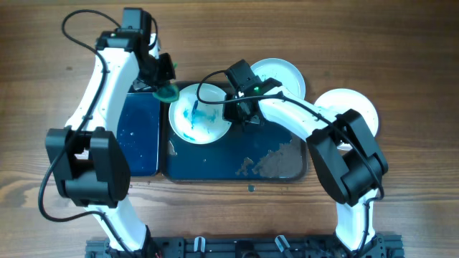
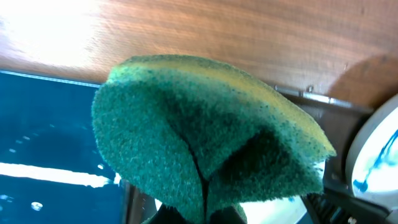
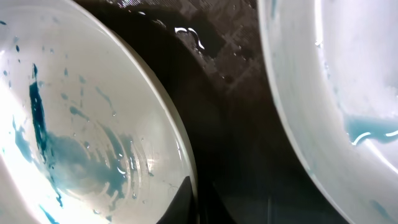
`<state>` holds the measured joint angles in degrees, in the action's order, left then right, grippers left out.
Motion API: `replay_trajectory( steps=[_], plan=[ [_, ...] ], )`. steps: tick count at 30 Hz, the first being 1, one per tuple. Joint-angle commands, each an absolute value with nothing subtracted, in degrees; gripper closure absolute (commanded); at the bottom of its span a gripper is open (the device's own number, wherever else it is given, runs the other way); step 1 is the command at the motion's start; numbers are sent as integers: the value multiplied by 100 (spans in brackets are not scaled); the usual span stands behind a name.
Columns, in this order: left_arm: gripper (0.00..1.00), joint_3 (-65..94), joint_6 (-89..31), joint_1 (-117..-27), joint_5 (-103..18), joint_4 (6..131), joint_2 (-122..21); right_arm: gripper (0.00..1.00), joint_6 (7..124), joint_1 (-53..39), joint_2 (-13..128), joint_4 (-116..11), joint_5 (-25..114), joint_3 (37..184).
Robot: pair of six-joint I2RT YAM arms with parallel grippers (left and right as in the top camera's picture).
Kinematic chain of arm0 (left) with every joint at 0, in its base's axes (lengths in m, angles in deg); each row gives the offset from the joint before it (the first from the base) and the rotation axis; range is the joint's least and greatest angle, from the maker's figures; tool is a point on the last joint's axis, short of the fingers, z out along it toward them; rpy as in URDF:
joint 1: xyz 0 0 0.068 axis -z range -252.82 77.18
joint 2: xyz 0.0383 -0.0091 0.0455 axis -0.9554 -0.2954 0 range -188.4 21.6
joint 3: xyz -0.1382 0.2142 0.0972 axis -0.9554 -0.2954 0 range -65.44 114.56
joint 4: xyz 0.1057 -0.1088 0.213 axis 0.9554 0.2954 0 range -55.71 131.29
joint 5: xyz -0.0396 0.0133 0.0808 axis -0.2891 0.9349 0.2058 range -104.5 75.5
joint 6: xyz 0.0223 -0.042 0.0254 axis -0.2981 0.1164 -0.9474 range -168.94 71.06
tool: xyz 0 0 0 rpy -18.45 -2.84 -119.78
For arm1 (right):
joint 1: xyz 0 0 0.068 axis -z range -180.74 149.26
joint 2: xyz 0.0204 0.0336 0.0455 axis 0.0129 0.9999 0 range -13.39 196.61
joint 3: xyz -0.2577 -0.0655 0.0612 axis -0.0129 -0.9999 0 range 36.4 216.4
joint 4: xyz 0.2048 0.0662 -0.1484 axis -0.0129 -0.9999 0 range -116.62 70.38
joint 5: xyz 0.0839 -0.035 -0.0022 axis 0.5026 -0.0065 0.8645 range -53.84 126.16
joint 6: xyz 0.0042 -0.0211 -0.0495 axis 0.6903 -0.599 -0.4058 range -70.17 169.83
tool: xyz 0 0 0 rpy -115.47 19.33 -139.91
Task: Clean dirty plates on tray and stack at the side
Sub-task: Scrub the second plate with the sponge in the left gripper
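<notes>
Although nothing is stacked yet, the job looks to be under way. Of the three plates, the third plate [image 1: 355, 107] lies off the tray [image 1: 215, 161] on the table [image 1: 416, 57] to the right. From overhead it reads plain white, but the right arm covers part of it, so whether it is fully clean cannot be told.

Two are left to do. The smeared plate [image 1: 197, 118] sits in the tray's far left corner, streaked and pooled with teal across its bowl. The second plate [image 1: 283, 74] lies at the tray's far edge, just to its right. The right wrist view shows a thin teal puddle on its inner wall, so it too looks unwashed.

The left pincer [image 1: 163, 77] is pinching a green sponge [image 1: 167, 92], folded in the grip. The sponge hangs just beside the smeared plate's left rim, over the seam between the tray and the narrower tray [image 1: 140, 136] next to it. The right pincer [image 1: 247, 113] grips that plate's right rim. One dark finger shows by the rim in its wrist view, and the pincer is closed on the rim.

As a judgement, about a third is done: two plates to scrub, then all three to pile at the side
</notes>
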<state>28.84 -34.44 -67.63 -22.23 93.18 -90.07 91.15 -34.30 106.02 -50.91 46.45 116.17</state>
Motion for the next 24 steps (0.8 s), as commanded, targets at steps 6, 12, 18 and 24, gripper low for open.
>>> replay_trajectory(
  steps=[6,12,18,24],
  plan=[
    [96,2382,-3343,-6555,-2212,9200,-8887,96,9203,-3399,10827,-5178,4666,11665],
    [96,2379,-3301,-6391,-2207,9155,-8887,96,9203,-3399,10827,-5183,4671,11665],
    [96,2379,-3301,-6391,-2212,9150,-8887,96,9203,-3397,10827,-5176,4693,11665],
    [96,2379,-3164,-6391,-2221,9152,-8887,96,9201,-3399,10827,-5174,4693,11665]
  ],
)
